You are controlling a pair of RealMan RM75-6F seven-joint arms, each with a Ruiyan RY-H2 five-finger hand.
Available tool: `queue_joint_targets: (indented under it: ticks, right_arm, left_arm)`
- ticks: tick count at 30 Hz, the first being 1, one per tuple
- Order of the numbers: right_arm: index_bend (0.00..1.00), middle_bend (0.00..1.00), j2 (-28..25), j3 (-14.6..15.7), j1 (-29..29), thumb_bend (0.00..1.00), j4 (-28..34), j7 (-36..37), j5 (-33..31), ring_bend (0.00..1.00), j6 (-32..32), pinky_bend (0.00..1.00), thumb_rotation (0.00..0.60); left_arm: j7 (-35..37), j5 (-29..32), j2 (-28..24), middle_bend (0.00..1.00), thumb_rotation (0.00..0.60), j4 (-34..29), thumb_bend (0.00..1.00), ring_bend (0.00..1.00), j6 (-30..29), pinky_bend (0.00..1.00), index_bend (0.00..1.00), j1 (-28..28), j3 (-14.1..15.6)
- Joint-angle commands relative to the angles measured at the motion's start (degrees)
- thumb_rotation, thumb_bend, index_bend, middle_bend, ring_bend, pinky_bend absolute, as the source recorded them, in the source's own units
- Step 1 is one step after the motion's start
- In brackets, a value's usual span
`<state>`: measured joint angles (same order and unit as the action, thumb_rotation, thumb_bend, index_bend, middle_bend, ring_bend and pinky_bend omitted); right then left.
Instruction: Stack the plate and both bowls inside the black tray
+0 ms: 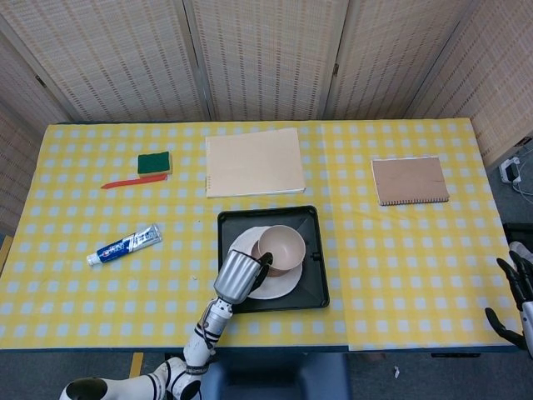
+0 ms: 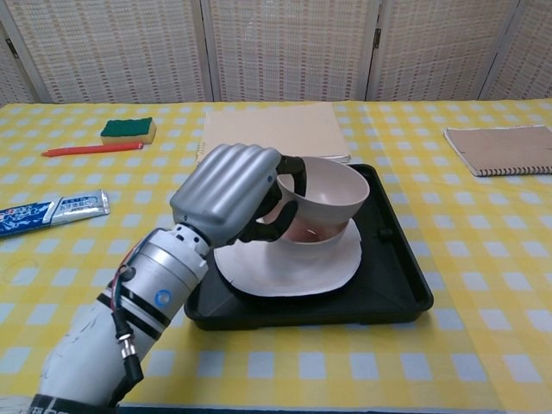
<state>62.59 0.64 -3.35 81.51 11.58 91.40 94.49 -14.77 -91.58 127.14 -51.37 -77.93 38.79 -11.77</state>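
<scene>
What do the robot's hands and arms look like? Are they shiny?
Yes! The left hand has a shiny silver back and black fingers. Its wrist is a silver tube with black rings, a small blue dot and thin wires running along it. The arm below is pale grey. The right hand shows only at the picture's edge, with black fingers too.

1. Tray (image 2: 398, 285): black, square, shallow, flat on the desk.
2. Plate (image 2: 293, 263): white, flat in the tray, towards its left side.
3. Lower bowl (image 2: 332, 239): pale, on the plate, mostly hidden.
4. Upper bowl (image 2: 328, 195): pale pink, tilted, held over the lower bowl, rim gripped by the left hand (image 2: 235, 191).
</scene>
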Motion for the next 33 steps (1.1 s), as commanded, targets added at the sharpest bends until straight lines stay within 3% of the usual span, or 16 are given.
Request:
queue_joint_targets:
  ticks: [1,11,25,28,29,31,33]
  right_arm:
    - [0.0,0.0,0.1,-0.1,0.1,0.37,-0.1,0.0,0.0,0.0,-0.3,0.0,0.6]
    - [0.0,0.0,0.2,-0.3,-0.1,0.37,0.0,-0.3,0.3,0.0,0.0,0.0,0.6]
    - [0.0,0.0,0.6,-0.3,-0.6,0.37,0.4,-1.1,1.7,0.0,1.2,0.0,0.6]
    - [0.0,0.0,0.7,0.0,-0.5,0.37,0.2,-1.0,2.6,0.0,1.4,0.0,0.6]
    - [0.0,0.0,0.6,0.1,-0.5,0.37,0.2,-0.8,2.8,0.0,1.5,0.0,0.6]
    - [0.0,0.0,0.7,0.2,-0.5,0.37,0.2,-0.9,3.4,0.0,1.8,0.0,0.6]
    - [0.0,0.0,0.8,0.2,-0.5,0.37,0.3,-1.3,3.9,0.0,2.0,0.0,0.6]
  left_arm:
    - [0.0,0.6,0.2,1.0,0.6,0.6,0.55,1.0,0.6,1.0,0.57,0.1,0.1]
    - [-1.0,1.9,-0.5,1.0,0.6,0.6,0.56,1.0,1.7,1.0,0.52,-0.1,0.9]
    - [-5.1,0.3,-7.1,1.0,0.6,-12.0,0.48,0.98,-0.7,1.0,0.4,-3.2,4.6]
    - [-7.1,-0.6,-11.6,0.95,0.6,-17.6,0.47,0.82,-2.4,0.98,0.34,-5.2,6.4]
    - [-8.1,-0.7,-13.6,0.87,0.6,-19.8,0.46,0.73,-2.8,0.93,0.33,-6.0,7.1]
    - [-9.7,-0.5,-19.0,0.67,0.6,-25.5,0.45,0.55,-3.7,0.75,0.31,-8.2,8.7]
    - [-10.6,0.0,-24.1,0.48,0.6,-30.2,0.44,0.36,-4.3,0.49,0.29,-10.2,10.3]
